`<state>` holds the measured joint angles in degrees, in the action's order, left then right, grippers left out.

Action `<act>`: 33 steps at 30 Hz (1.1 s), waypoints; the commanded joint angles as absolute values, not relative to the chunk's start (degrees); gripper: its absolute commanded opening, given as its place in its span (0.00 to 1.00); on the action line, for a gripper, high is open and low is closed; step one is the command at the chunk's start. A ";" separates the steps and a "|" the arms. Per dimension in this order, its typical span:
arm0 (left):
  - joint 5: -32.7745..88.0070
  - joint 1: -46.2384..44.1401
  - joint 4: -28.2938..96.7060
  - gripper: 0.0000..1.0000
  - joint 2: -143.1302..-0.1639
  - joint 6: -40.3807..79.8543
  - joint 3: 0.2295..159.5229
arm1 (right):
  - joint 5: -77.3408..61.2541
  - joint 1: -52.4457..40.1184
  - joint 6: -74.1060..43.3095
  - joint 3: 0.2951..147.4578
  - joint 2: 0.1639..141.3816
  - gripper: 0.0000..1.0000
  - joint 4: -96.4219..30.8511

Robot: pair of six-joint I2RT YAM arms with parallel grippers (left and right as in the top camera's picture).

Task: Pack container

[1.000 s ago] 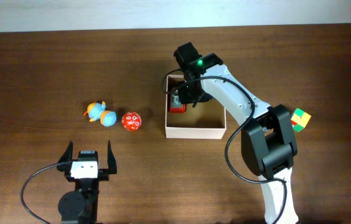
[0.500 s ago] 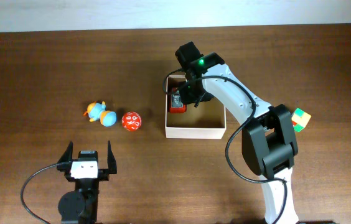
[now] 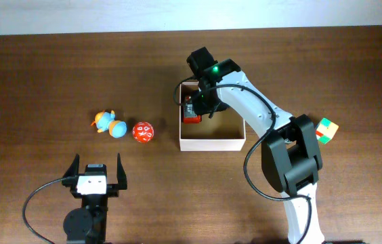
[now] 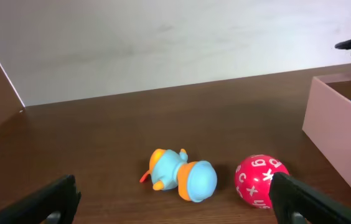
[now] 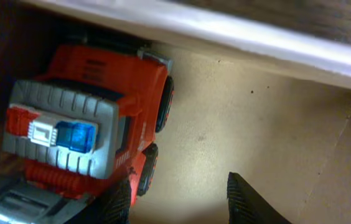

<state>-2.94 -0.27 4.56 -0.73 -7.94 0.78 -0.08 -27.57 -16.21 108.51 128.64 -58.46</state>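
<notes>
The container (image 3: 211, 143) is a square shallow box with white walls and a tan floor, right of the table's middle. A red and grey toy truck (image 3: 190, 112) lies inside it against the left wall. My right gripper (image 3: 203, 102) hangs over the container's far left part, open. In the right wrist view the gripper (image 5: 182, 202) has bare tan floor between its fingers, and the truck (image 5: 88, 124) lies just left of the left finger (image 5: 118, 204). The white wall (image 5: 225, 28) runs along the top. My left gripper (image 3: 97, 177) is open and empty near the front edge.
A blue and orange duck toy (image 3: 108, 124) and a red ball with white letters (image 3: 143, 131) lie left of the container. Both show in the left wrist view, the duck (image 4: 183, 176) and the ball (image 4: 259, 180). A coloured puzzle cube (image 3: 326, 129) lies right of the container.
My right gripper has barely moved over the container, and the truck has stayed against the left wall. The left arm has not moved.
</notes>
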 commanded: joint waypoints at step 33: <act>-2.31 -0.49 4.60 0.99 -0.40 -8.69 0.51 | 4.21 -23.09 -13.93 131.72 126.52 0.53 -80.49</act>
